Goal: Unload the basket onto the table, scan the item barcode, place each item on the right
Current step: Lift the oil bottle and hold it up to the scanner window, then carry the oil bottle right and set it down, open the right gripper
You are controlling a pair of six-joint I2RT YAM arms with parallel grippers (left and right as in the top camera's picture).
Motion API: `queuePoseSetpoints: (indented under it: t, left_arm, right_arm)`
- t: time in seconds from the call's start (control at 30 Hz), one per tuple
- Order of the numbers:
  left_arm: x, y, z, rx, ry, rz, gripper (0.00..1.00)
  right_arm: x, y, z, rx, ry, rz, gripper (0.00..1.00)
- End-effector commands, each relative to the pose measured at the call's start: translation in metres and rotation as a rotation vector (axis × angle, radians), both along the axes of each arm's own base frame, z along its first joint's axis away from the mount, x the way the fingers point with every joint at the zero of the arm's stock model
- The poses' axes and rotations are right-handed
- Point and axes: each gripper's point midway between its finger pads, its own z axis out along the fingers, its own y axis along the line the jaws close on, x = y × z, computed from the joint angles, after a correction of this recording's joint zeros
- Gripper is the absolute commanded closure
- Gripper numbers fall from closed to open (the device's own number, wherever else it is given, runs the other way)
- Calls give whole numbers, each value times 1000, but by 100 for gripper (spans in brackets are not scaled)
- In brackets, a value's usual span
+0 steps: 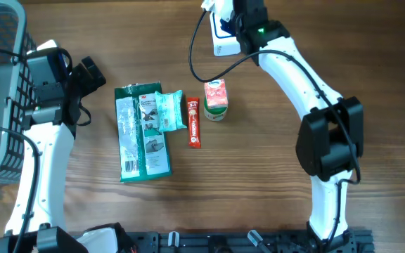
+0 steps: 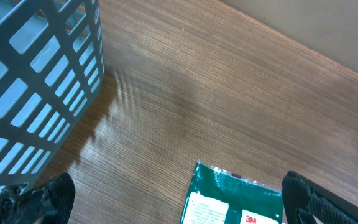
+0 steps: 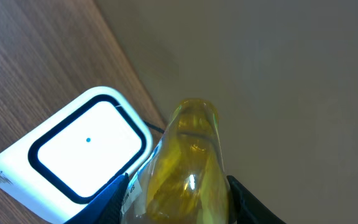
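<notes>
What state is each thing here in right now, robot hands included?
left gripper, open, empty.
right gripper, shut on yellow bottle.
yellow bottle, held next to scanner.
scanner, blue dot showing on window.
green packet, lying flat.
teal packet, lying partly on green packet.
red stick, lying flat.
carton, beside red stick, untouched.

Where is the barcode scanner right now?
Overhead, the scanner sits at the far edge of the table, past the small carton, beside the yellow bottle in the right gripper.
</notes>
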Motion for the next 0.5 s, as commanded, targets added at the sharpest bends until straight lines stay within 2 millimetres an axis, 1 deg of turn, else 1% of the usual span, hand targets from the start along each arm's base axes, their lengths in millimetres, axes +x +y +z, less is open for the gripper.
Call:
queuePoseSetpoints:
  t: [0.0, 0.1, 0.33, 0.47]
  left_arm:
    - [1, 2, 9, 14, -19, 1, 0]
    - [1, 2, 9, 13, -19, 1, 0]
    - [1, 2, 9, 14, -19, 1, 0]
    - [1, 2, 9, 13, -19, 1, 0]
  right_arm:
    - [5, 4, -7, -27, -11, -4, 96]
    - [5, 5, -9, -21, -5, -8, 96]
    - [-4, 20, -15, 6, 23, -4, 96]
    - [-6, 20, -17, 61, 41, -43, 96]
